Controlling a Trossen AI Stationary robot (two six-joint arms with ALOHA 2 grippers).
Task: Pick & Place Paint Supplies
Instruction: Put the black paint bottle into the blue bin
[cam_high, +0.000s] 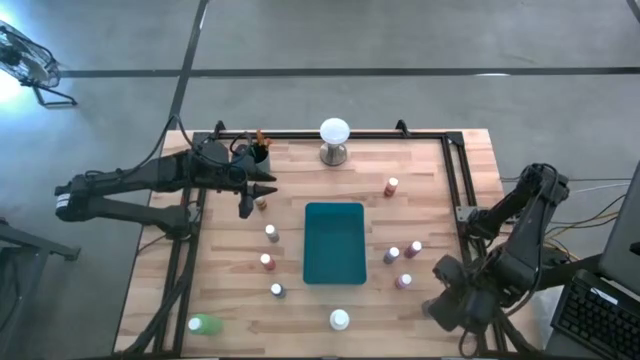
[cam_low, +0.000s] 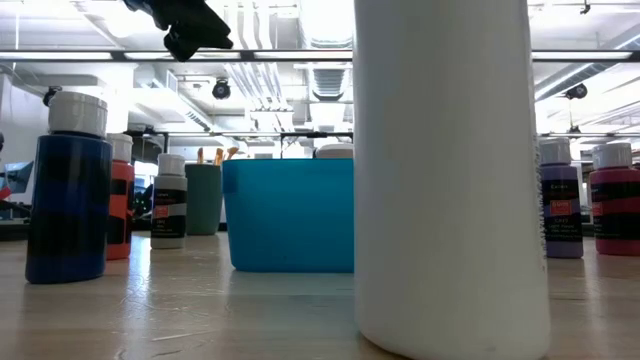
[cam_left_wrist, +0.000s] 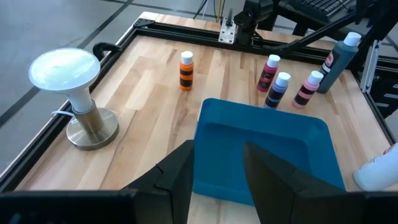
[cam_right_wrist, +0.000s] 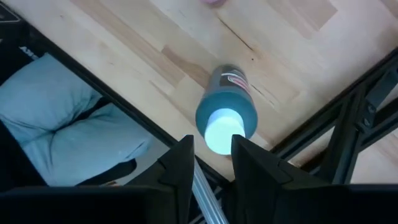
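A dark teal bottle (cam_right_wrist: 227, 107) with a white cap stands upright toward the table's near right corner, a little in from the black frame rail (cam_right_wrist: 323, 118), with a pale cushion-like bundle (cam_right_wrist: 68, 118) just past the edge, so there is little room on that side. The right gripper (cam_right_wrist: 211, 152) hangs above it and to one side, fingers (cam_right_wrist: 180, 165) apart and still short of the cap; nothing is lifted. Away from those fingers, across bare wood, stand pink, purple and maroon bottles (cam_high: 403, 281), then the flat teal tray (cam_high: 334, 242) in the middle. Over on the far left, the left gripper (cam_left_wrist: 217, 168) hovers above the boards, fingers parted and empty, looking across the tray toward an orange bottle (cam_left_wrist: 186, 70) and the white ball on a metal base (cam_left_wrist: 74, 93). Beside that gripper sits a cup of brushes (cam_high: 260, 148). A white bottle (cam_high: 340, 320) stands at the near edge.
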